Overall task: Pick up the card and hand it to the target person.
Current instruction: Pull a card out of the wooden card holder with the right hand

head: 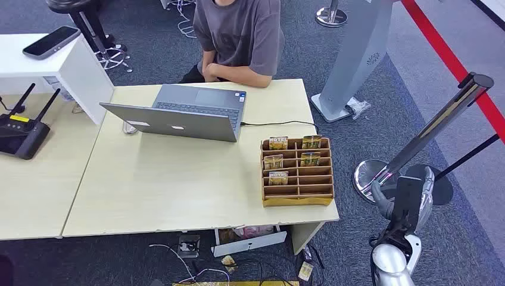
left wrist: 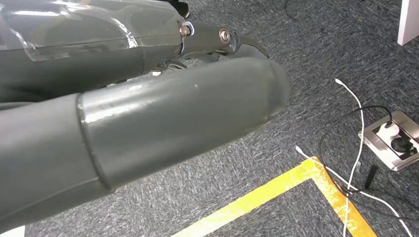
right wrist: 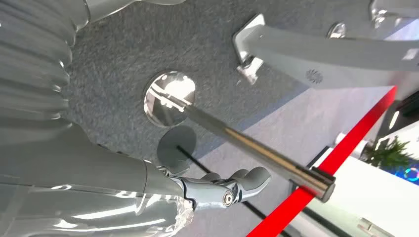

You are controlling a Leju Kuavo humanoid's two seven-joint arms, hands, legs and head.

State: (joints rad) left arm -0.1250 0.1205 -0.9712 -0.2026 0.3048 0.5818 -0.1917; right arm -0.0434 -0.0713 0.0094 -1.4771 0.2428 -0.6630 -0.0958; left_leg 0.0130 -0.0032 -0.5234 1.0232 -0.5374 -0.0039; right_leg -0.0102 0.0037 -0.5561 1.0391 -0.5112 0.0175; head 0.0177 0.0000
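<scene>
- while the right arm is hanging low beside the table's right end, the right hand (head: 398,202) is sitting above the carpet, well apart from the rack (head: 297,173); its fingers (right wrist: 242,183) are spread open with nothing between them.
- the left hand (left wrist: 148,123) is hanging over dark carpet, its thick thumb (left wrist: 188,118) lying across the wrist view; whether its fingers are spread or closed, i cannot tell.
- the cards (head: 278,143) are standing in the brown slotted rack on the table (head: 167,190), near its right front corner; five are showing, in the rack's upper rows.
- a person (head: 238,36) in a grey shirt is sitting behind the table's far edge, facing an open laptop (head: 178,113).
- a black cable (head: 280,123) is running from the laptop toward the right edge.
- a chrome stanchion (head: 429,137) is standing on the carpet, just beside the right hand.
- a router (head: 21,134) is lying on the neighbouring desk at left.
</scene>
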